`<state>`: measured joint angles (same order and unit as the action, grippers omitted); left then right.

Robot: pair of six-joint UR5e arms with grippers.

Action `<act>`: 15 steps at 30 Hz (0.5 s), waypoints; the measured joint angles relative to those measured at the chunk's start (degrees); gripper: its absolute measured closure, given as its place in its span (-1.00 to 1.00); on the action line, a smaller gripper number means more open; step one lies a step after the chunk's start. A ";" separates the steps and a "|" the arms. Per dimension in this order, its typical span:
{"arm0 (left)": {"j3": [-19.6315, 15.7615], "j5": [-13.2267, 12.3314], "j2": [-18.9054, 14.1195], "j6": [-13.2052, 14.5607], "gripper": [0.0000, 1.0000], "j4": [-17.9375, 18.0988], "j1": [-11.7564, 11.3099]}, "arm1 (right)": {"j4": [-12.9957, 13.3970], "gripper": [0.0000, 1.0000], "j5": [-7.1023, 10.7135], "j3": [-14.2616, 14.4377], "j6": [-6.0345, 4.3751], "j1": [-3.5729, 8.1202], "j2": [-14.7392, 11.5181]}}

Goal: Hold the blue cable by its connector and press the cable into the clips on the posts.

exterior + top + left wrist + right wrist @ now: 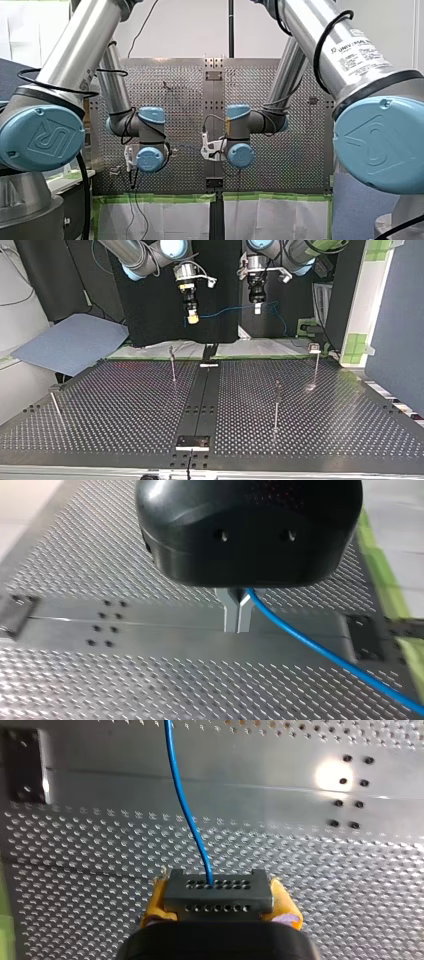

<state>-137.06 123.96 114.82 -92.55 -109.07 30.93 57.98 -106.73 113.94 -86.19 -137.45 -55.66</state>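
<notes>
High above the table, a thin blue cable (225, 311) hangs between my two grippers in the top view. My right gripper (192, 317), at that view's left, is shut on the cable's dark grey connector (217, 892), which sits between its yellow pads (159, 900). From the connector the cable (185, 795) runs straight ahead. My left gripper (257, 307) has its metal fingers (231, 612) shut on the cable (325, 652), which trails off to one side. Several thin posts with clips stand on the perforated table, among them one (172, 365) near the middle and one (276, 405) closer to the camera.
A smooth metal strip (202, 390) runs down the middle of the perforated table (125, 405). Further posts stand at the top view's far right (315, 365) and near left (55, 402). A blue-grey sheet (70, 342) lies beyond the table's left corner.
</notes>
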 joint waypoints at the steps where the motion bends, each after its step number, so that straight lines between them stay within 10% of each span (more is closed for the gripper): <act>1: -0.01 0.49 0.48 0.48 1.00 -0.47 -0.09 | -0.44 1.00 -0.46 -0.45 -0.40 -0.38 0.43; 15: -0.03 2.90 4.28 2.81 1.00 -1.59 -0.24 | -8.43 1.00 -8.43 -1.90 -1.54 -1.46 1.72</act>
<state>-137.09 126.86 119.10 -89.74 -110.66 30.70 49.55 -115.17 112.04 -87.73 -138.91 -53.94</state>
